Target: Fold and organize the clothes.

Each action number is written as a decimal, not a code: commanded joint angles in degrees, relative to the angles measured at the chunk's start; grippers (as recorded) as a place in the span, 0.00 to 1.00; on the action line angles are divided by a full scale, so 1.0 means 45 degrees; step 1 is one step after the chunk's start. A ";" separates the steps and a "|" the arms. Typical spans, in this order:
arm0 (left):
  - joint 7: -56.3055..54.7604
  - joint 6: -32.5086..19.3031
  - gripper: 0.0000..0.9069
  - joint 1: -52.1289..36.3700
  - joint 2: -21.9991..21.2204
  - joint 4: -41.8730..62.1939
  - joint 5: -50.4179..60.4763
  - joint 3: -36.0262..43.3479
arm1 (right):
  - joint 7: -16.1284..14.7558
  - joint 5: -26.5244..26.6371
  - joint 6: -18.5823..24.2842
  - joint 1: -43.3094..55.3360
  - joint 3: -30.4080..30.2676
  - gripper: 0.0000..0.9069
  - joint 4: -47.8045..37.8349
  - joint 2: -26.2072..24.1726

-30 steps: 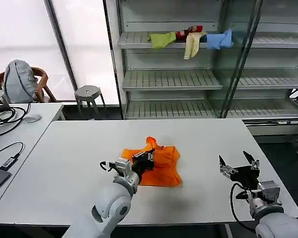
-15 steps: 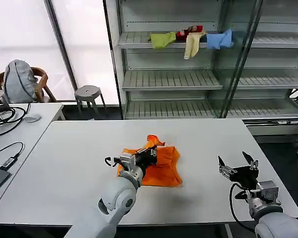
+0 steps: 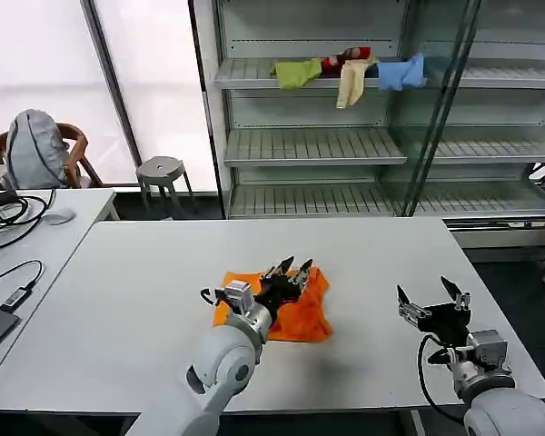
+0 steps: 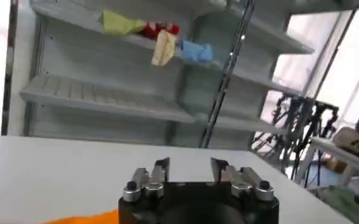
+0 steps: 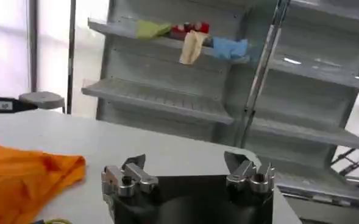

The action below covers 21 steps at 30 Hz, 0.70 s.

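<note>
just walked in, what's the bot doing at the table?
It's folding an orange T-shirt lying fairly flat on the white table. The left claw is over the shirt, open and holding nothing. The right claw waits open above the table's right side, away from the shirt. The fold looks partly done.

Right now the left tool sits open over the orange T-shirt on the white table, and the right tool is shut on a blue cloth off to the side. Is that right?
Not quite. The left tool does sit open over the orange T-shirt on the white table, but the right tool is open and holds nothing, as the head view shows. The blue cloth lies on the shelf behind.
</note>
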 commanded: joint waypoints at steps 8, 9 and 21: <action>-0.0139 0.0323 1.00 0.1775 0.2245 -0.1577 0.1409 -0.2644 | -0.0096 0.0008 0.0007 0.0521 -0.0178 1.00 -0.0050 -0.0035; -0.0235 0.0529 1.00 0.2148 0.2328 -0.1586 0.1523 -0.2686 | -0.0108 0.0010 0.0007 0.0545 -0.0169 1.00 -0.0045 -0.0042; -0.2256 0.1153 1.00 0.3456 0.1897 -0.0749 0.2153 -0.2247 | -0.0109 -0.0144 0.0008 0.0543 -0.0304 1.00 0.0124 0.0081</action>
